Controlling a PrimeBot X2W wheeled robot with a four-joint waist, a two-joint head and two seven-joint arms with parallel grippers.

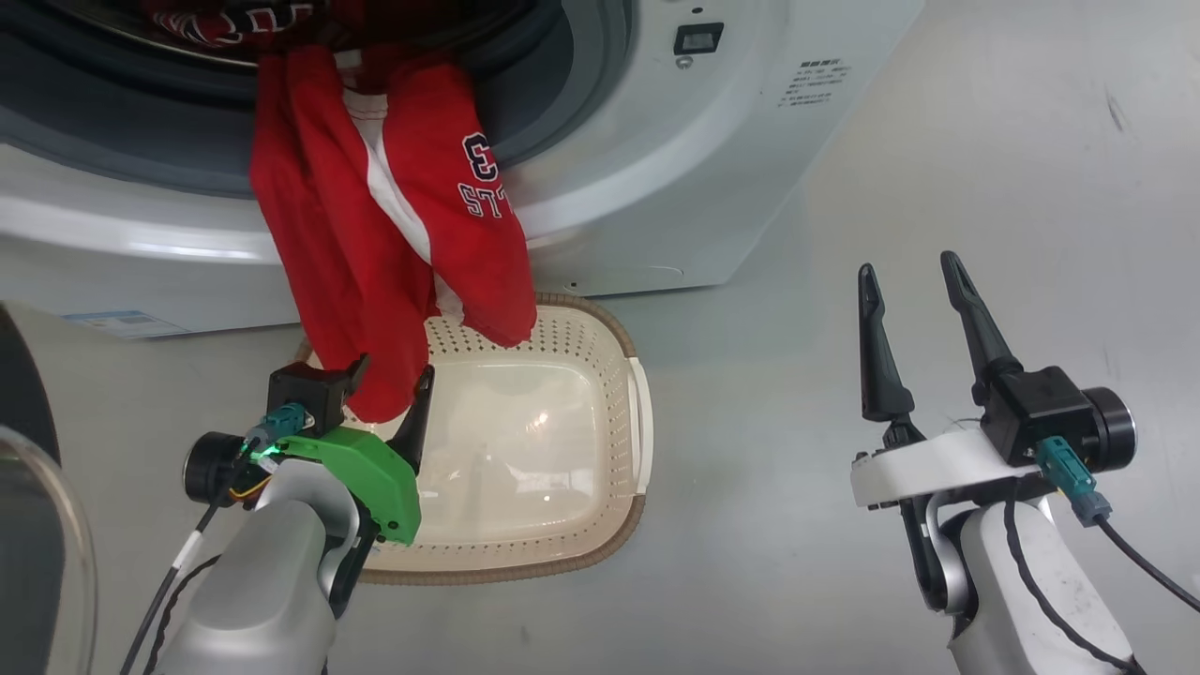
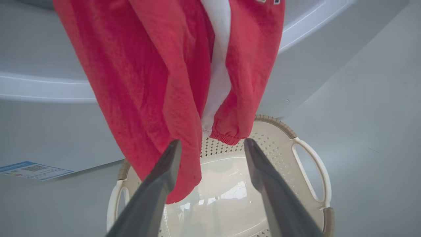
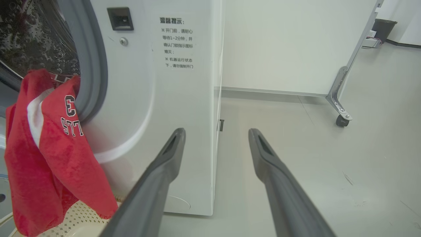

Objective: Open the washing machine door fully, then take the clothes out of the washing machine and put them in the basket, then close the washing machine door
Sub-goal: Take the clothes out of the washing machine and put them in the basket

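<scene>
The red clothes point(image 1: 375, 234) hang out of the drum of the white washing machine point(image 1: 656, 141), down its front to the cream basket point(image 1: 641, 403) on the floor. My left gripper point(image 1: 389, 384) is open over the basket, its fingers on either side of the garment's lowest fold. In the left wrist view the clothes point(image 2: 148, 82) drape past the left finger of this gripper point(image 2: 212, 144), above the basket point(image 2: 309, 158). My right gripper point(image 1: 909, 272) stands open over bare floor right of the basket. The washing machine door point(image 1: 37, 544) stands open at the lower left.
A blue label point(image 1: 122, 323) sits low on the machine's front. In the right wrist view, the machine's right side point(image 3: 184, 131) faces open grey floor, with a wheeled frame leg point(image 3: 342, 112) and a dark bin point(image 3: 383, 28) farther off.
</scene>
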